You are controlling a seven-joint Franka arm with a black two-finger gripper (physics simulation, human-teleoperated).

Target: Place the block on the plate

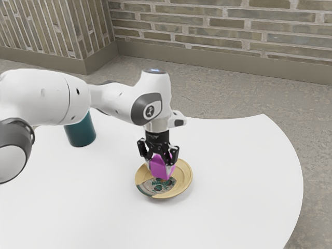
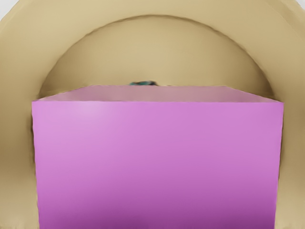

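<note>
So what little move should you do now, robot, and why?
I'd probably ease my gripper down a tiny bit: the pink block it grips is over the plate, but I can't tell whether they touch.

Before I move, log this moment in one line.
hand: shut on magenta block | position: over plate | plate contact: cannot tell | release: not yet

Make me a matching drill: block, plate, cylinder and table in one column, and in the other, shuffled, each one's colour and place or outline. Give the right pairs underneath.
1. Block
2. Plate
3. Cylinder
4. Table

A. Dark teal, toward the exterior view's left
B. White, with a curved edge
C. Magenta, gripped by the end effector
D. Tan with a dark patterned section, beneath the block

Pairs: 1-C, 2-D, 3-A, 4-B
</note>
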